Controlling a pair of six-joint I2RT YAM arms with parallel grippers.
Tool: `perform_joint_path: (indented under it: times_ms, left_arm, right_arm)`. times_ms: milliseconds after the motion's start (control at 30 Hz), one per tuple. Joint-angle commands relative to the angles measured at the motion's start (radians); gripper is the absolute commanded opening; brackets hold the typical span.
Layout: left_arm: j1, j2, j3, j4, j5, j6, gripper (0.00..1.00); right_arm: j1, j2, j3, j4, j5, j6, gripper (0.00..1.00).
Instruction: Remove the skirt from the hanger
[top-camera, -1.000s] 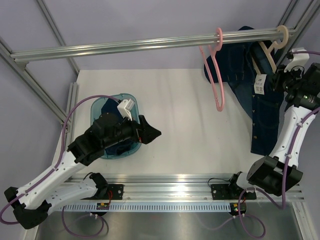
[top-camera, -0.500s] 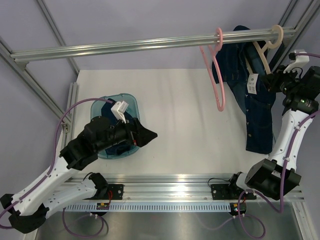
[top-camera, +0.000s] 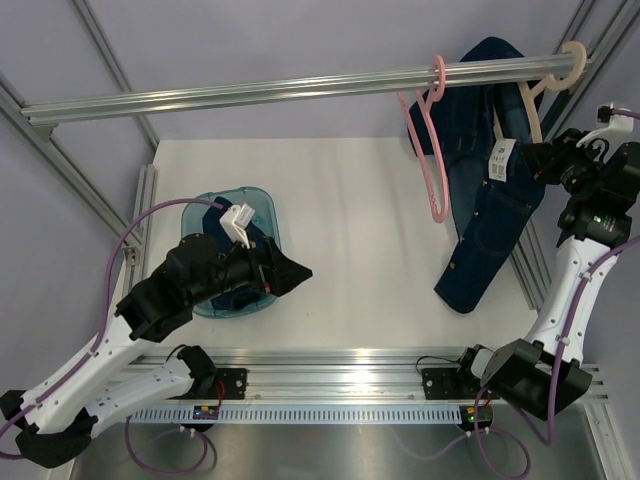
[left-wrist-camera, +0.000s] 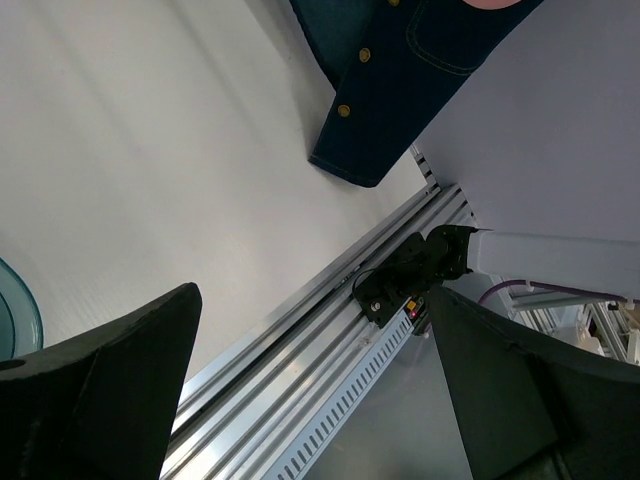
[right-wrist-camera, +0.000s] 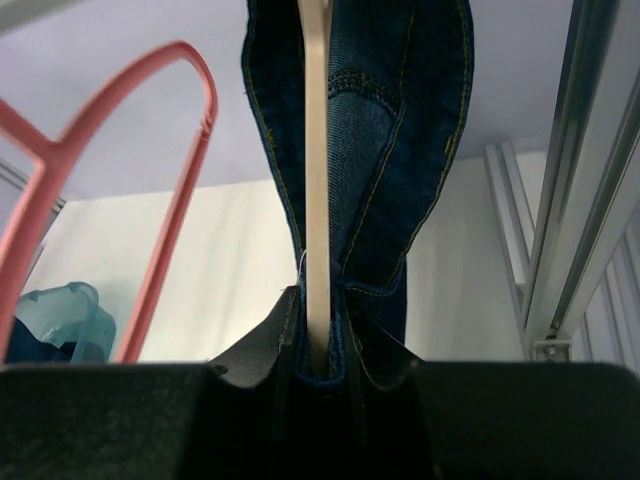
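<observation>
The denim skirt (top-camera: 480, 230) is pictured hanging from a pale hanger (top-camera: 535, 100), which is hooked over the metal rail (top-camera: 250, 92) in the upper right of the overhead frame. A pink hanger (top-camera: 432, 170) is hung bare just to its left. The skirt's long axis is slanted from the rail down toward the lower centre-right. Whether the hem is resting on the white table (top-camera: 350, 200) cannot be told.

The right gripper (top-camera: 540, 160) is shown at the skirt's upper edge with its jaws pressed together on the denim. In the wrist view, the hanger's pale arm (right-wrist-camera: 316, 200) is seen running straight into the pinch (right-wrist-camera: 318, 365) between two folds of cloth (right-wrist-camera: 370, 120), so the garment is laid directly ahead of the jaws. Removal is judged to depend on the cloth being drawn off along that arm. The hanger may be dragged with it, since both appear to be clamped.

The left gripper (top-camera: 295, 272) is held with its jaws spread wide beside a blue basket (top-camera: 200, 215) at lower left, well apart from the skirt. The right arm is clearly the nearer.
</observation>
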Motion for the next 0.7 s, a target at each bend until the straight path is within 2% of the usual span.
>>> perform_joint_path:
  times_ms: [0, 100, 167, 267, 333, 433, 467, 667]
  left_arm:
    - [-0.003, -0.001, 0.060, -0.001, 0.030, 0.001, 0.99]
    - [-0.003, -0.006, 0.060, -0.003, 0.041, -0.007, 0.99]
    - [-0.003, -0.012, 0.055, -0.004, 0.041, -0.016, 0.99]
    - [-0.003, -0.018, 0.055, -0.009, 0.043, -0.022, 0.99]
    - [-0.003, -0.017, 0.072, -0.026, 0.040, -0.019, 0.99]
    - [-0.003, -0.012, 0.104, -0.049, 0.035, -0.012, 0.99]
    - [-0.001, -0.012, 0.110, -0.052, 0.035, -0.010, 0.99]
    - [-0.001, 0.009, 0.159, -0.089, 0.043, -0.013, 0.99]
  right_arm:
    - [-0.002, -0.151, 0.025, 0.327, -0.010, 0.051, 0.00]
    - [0.000, -0.162, 0.030, 0.341, -0.022, 0.045, 0.00]
    - [0.002, -0.168, 0.013, 0.399, -0.027, 0.102, 0.00]
    - [0.002, -0.206, -0.019, 0.377, 0.022, 0.146, 0.00]
    - [0.002, -0.239, -0.045, 0.317, 0.078, 0.108, 0.00]
    - [0.035, -0.291, -0.054, 0.130, 0.159, 0.015, 0.00]
    - [0.044, -0.321, -0.059, 0.052, 0.182, 0.001, 0.00]
    - [0.121, -0.423, -0.151, -0.161, 0.268, -0.025, 0.00]
